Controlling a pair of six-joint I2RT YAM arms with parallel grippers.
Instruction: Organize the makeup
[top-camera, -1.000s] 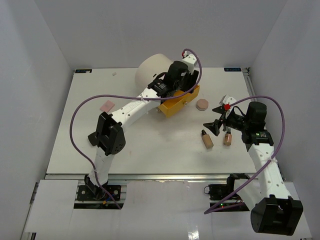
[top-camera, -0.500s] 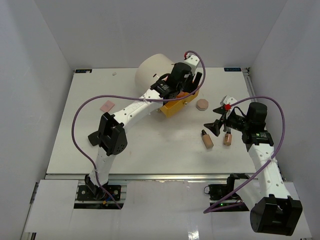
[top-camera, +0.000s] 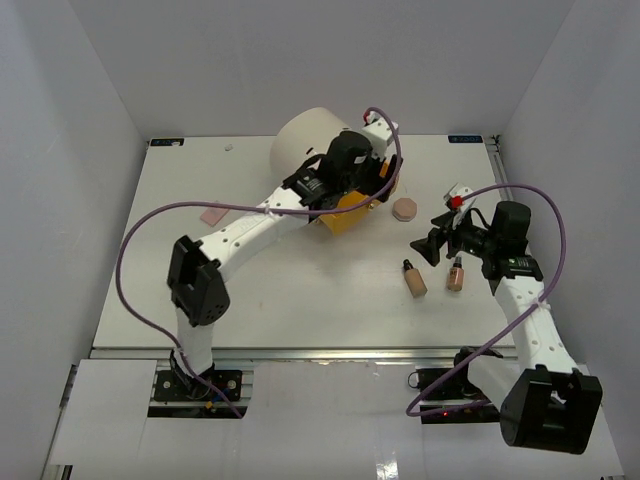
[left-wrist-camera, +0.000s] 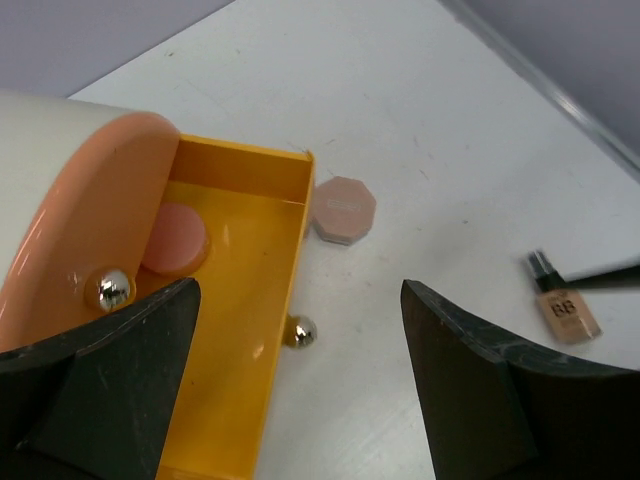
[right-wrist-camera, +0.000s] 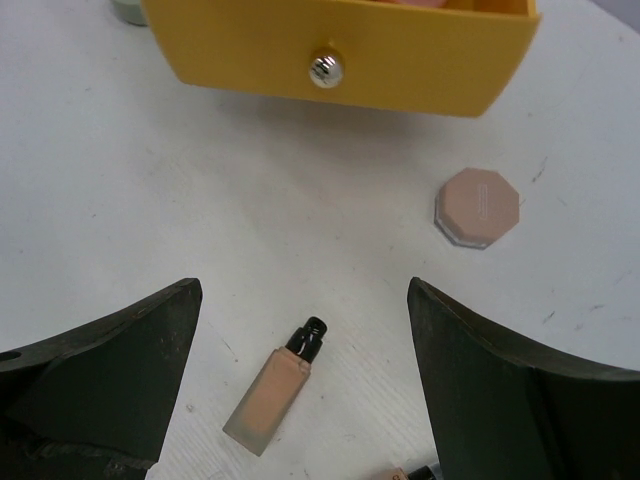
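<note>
The right claw (right-wrist-camera: 302, 300) is wide apart above the tan bottle (right-wrist-camera: 268, 398), so it should drop straight down and pinch its middle gently.

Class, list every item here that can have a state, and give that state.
Upper drawer: shut.
Lower drawer: pulled open.
Pink compact: lying in the lower drawer.
Beige compact: closed, outside the drawers.
Left bottle: capped, lying on its side.
Right bottle: capped, lying on its side.
Left fingers: open, holding nothing.
Right fingers: open, holding nothing.
</note>
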